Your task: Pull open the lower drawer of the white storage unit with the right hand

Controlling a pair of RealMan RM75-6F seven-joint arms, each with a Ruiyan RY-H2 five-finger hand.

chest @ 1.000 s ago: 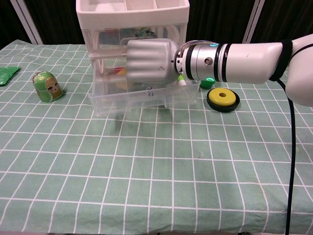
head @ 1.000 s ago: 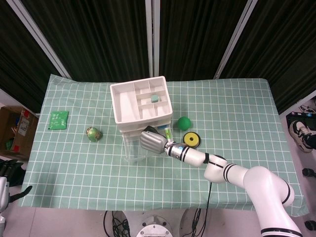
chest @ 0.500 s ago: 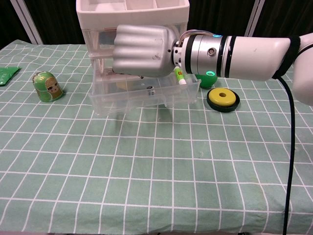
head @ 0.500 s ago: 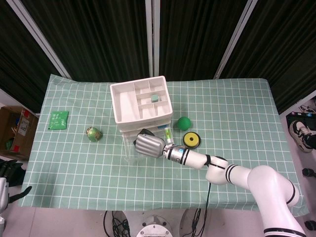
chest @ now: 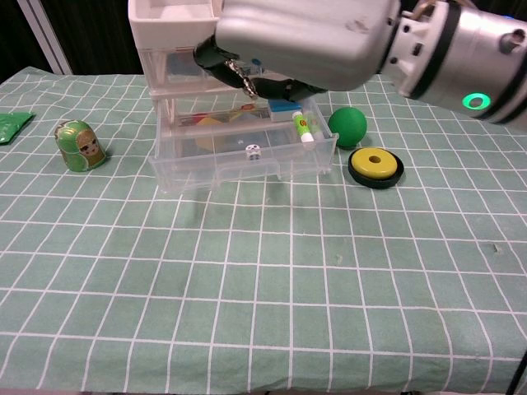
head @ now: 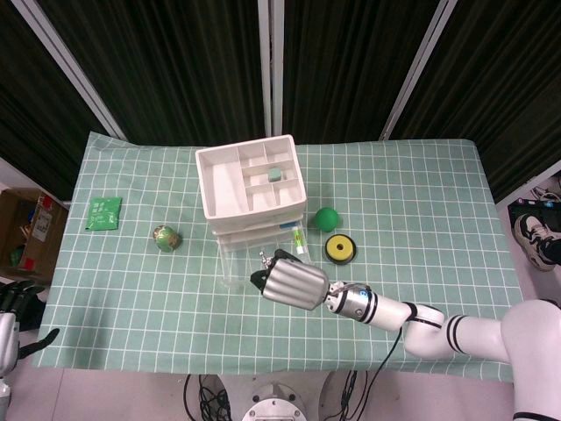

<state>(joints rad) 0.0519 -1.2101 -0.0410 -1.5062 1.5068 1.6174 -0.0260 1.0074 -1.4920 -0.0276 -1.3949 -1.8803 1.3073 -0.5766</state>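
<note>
The white storage unit (head: 250, 180) (chest: 222, 25) stands mid-table with a divided tray on top. Its clear lower drawer (head: 235, 267) (chest: 239, 171) is pulled out toward the front. Inside lie a small die (chest: 254, 151), a green-capped marker (chest: 301, 126) and some coloured pieces. My right hand (head: 294, 285) (chest: 305, 37) hovers above and in front of the drawer, off the handle. Its fingers are curled in and hold a small shiny metal object. My left hand (head: 17, 303) shows only at the lower left edge of the head view, off the table, with its fingers apart.
A green ball (head: 327, 217) (chest: 347, 126) and a yellow disc (head: 339, 249) (chest: 375, 164) lie right of the drawer. A green doll (head: 166, 238) (chest: 81, 146) and a green packet (head: 104, 212) (chest: 12, 125) lie to the left. My right forearm runs along the table's front edge.
My right hand has lifted a small metal object out of the drawer and pulled back toward the front edge, rising closer to the cameras. The drawer stays pulled out.
</note>
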